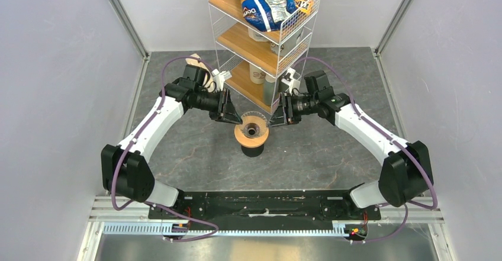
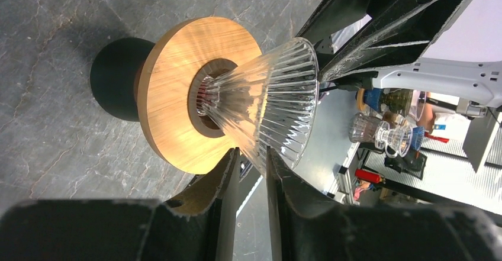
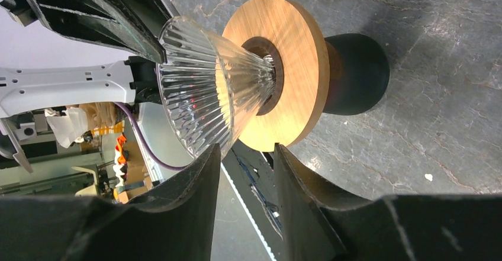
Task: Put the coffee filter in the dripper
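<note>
Grey marble tabletop (image 1: 177, 148) | dripper (image 1: 240, 135): ribbed clear glass cone (image 2: 266, 95) sitting in wooden ring (image 2: 171, 95) | left gripper (image 2: 251, 154) narrowly straddling cone rim, clamp unclear | right gripper (image 3: 245, 151) gaping beside rim

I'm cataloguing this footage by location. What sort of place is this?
Probably a robotics lab test cell: the left arm and right arm bolted at the table edge, plain grey walls on metal framing, and a wire shelf holding a chip bag and cups as props.
</note>
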Motion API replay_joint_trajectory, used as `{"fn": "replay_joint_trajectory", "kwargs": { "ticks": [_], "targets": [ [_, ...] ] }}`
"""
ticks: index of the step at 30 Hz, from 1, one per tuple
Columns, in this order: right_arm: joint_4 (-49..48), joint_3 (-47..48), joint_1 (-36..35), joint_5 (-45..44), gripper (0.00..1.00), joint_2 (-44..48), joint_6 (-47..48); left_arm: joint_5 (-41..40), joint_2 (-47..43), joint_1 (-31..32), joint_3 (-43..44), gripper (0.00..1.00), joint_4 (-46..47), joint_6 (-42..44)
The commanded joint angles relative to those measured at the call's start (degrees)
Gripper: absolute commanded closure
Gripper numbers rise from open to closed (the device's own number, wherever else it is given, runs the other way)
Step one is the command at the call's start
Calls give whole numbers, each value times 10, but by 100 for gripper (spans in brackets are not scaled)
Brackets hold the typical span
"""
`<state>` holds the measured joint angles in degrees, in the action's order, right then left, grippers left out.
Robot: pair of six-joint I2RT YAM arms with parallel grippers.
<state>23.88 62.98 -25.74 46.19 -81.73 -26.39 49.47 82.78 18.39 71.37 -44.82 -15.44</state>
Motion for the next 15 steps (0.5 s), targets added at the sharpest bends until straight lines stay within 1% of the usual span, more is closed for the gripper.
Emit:
{"fn": "replay_joint_trajectory", "kwargs": {
  "ticks": [1,15],
  "targets": [
    [-32,13,-8,-3,55,-7,0,-9,3,2,-8,72,15,-6],
    [-42,26,-12,-7,65,-31,-20,-21,15,1,-11,81,14,-5]
  ]
}}
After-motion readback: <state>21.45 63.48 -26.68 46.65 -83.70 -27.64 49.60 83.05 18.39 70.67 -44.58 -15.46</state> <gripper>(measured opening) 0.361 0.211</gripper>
